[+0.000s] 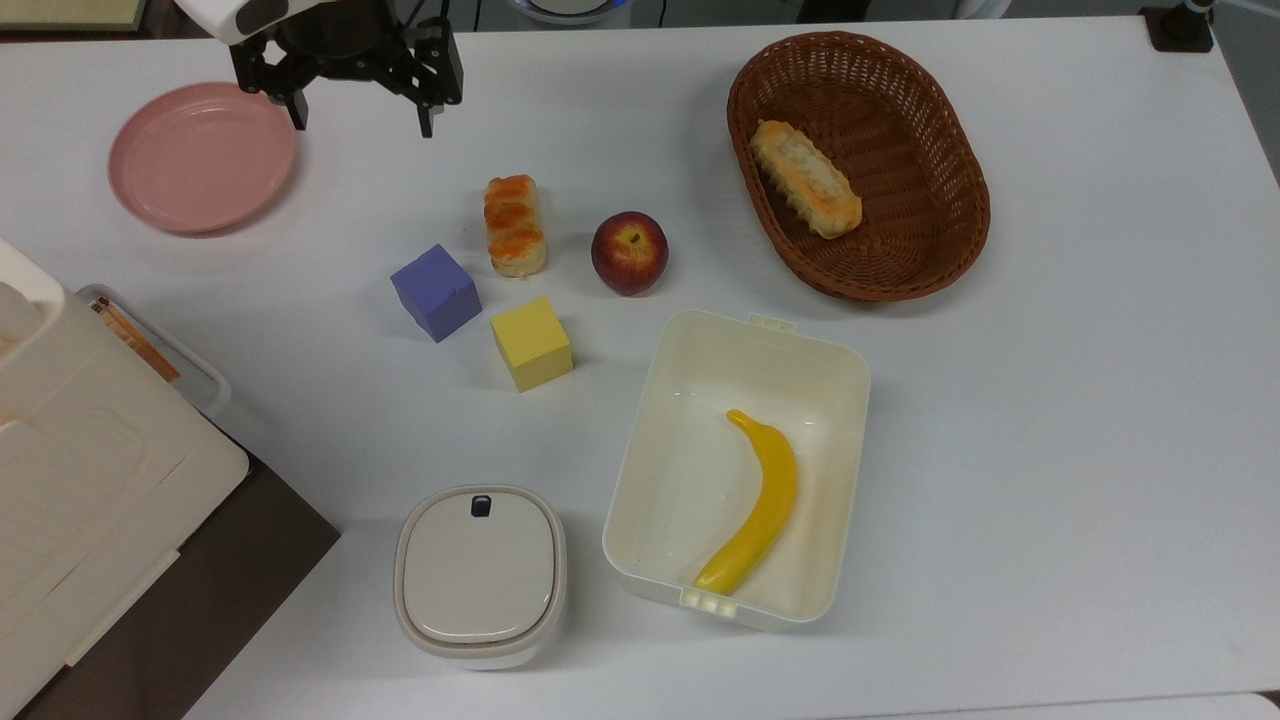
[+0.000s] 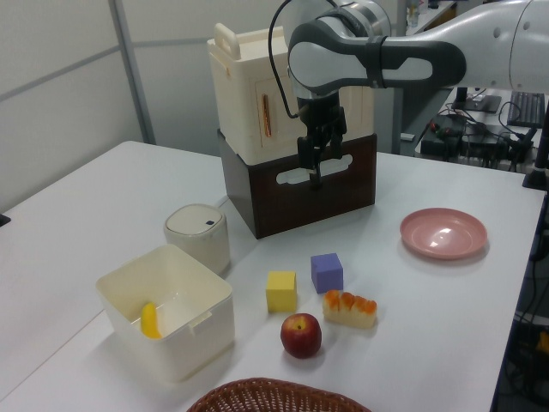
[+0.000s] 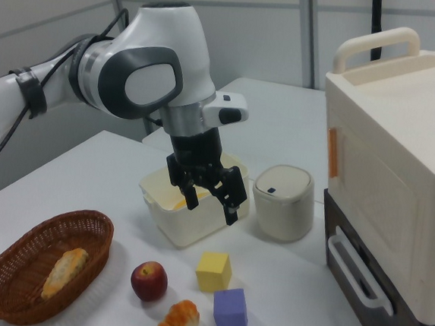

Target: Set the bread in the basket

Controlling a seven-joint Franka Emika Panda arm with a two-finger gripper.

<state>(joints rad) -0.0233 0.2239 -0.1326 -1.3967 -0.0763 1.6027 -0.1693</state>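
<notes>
Arm poised above the table, bun not yet picked up.

The gripper (image 1: 360, 115) hangs high with jaws spread wide and empty, clear of everything. The bread (image 1: 515, 225) lies on the table between a purple cube (image 1: 435, 292) and an apple (image 1: 629, 252); the wicker basket (image 1: 940, 120), well apart, already holds a longer loaf (image 1: 806, 178).

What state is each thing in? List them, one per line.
end effector: open, empty
bread: on table, untouched
basket: holds a longer loaf
cream box: open, holds banana
lidded container: closed
pink plate: empty
</notes>
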